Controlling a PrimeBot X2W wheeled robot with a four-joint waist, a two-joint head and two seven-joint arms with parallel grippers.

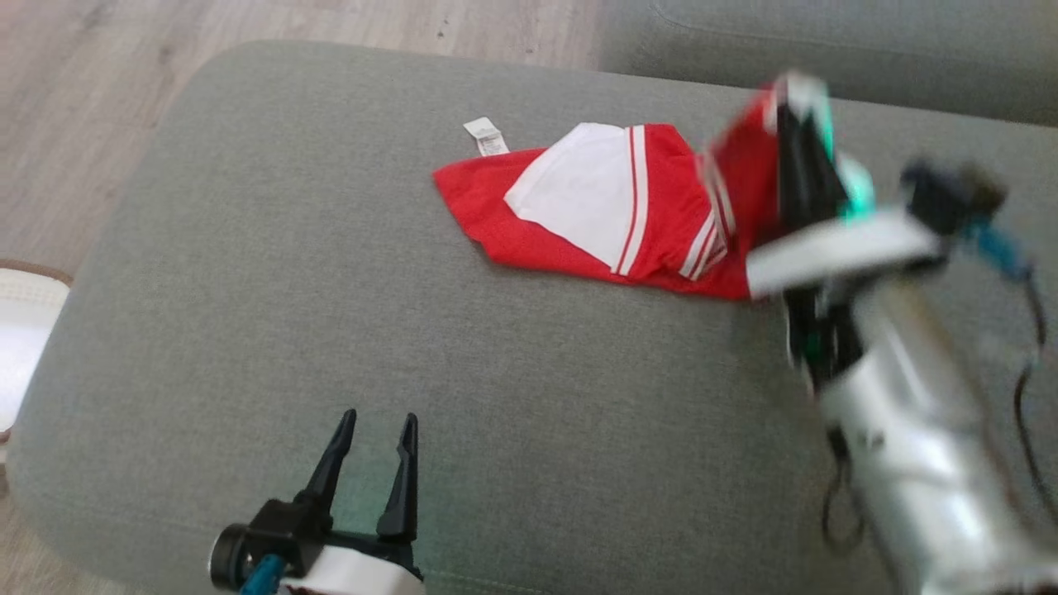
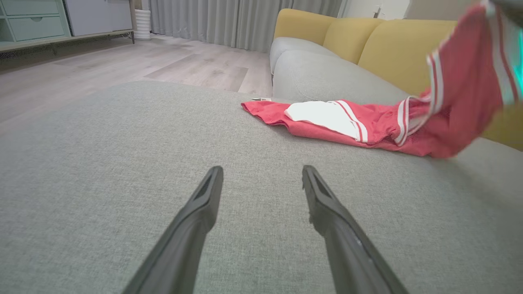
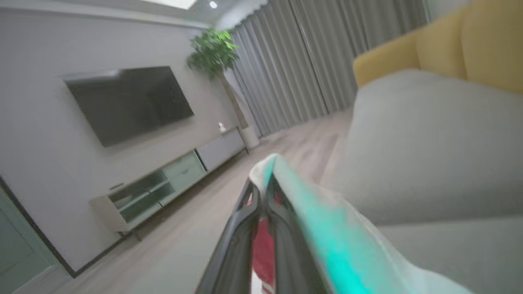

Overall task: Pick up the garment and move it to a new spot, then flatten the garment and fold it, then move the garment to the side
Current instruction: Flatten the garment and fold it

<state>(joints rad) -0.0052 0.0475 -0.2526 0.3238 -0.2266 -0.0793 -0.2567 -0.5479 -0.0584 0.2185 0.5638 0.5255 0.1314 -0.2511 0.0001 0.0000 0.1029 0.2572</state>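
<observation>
Although the garment [image 1: 579, 207] lies lengthwise left to right across the grey cushion [image 1: 248, 289], only its right end is pinched and lifted by the right gripper [image 3: 262, 192], while the left gripper [image 1: 378, 417], spread empty, is set well apart from it.

The setting was a home living room: a wall-mounted television [image 3: 128, 104] above a low media cabinet [image 3: 171, 179], a potted plant [image 3: 212, 51], floor-length grey curtains [image 3: 302, 65], wood-plank flooring [image 2: 102, 61], and a grey-and-yellow sofa [image 2: 392, 49].
</observation>
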